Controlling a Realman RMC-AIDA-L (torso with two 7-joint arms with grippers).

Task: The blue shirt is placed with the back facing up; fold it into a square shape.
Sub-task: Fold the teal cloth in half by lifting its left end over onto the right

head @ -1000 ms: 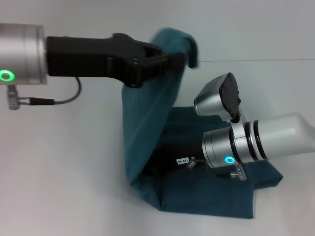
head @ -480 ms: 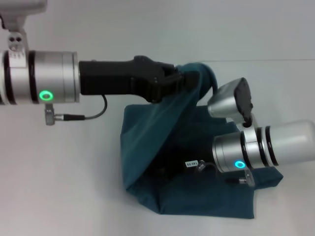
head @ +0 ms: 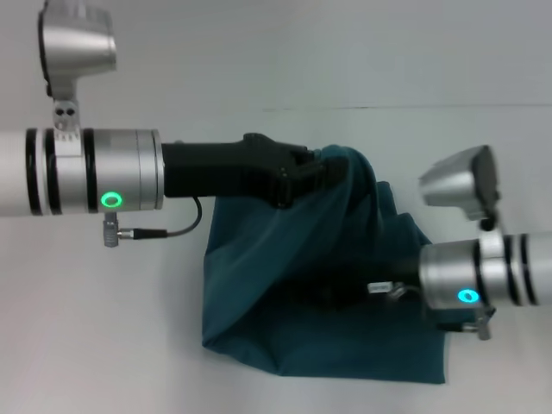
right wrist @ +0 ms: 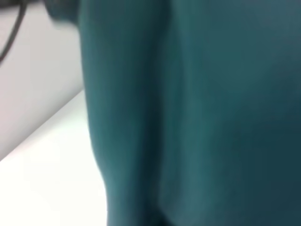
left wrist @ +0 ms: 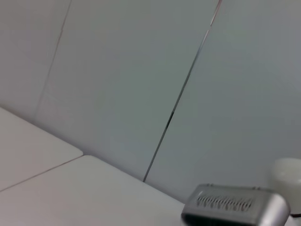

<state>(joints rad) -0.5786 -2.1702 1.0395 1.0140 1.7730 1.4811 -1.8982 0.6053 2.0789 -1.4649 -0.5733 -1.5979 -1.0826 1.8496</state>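
My left arm reaches in from the left side of the head view, well above the white table (head: 103,328), and my left gripper (head: 332,172) is pinched on a raised edge of the blue shirt (head: 285,267). From that held point the cloth hangs down in a slanting sheet and drapes over the rest of the garment, which lies bunched on the table just right of the middle, with its near edge running fairly straight along the bottom. The shirt shows only plain teal fabric in this view. Further right, my right arm comes in from the right edge at about the height of the shirt's lower half, and my right gripper is buried behind the hanging fold, so I cannot tell whether its fingers are spread or pressed together. In the right wrist view the shirt's fabric fills nearly everything, with a strip of table beside it.
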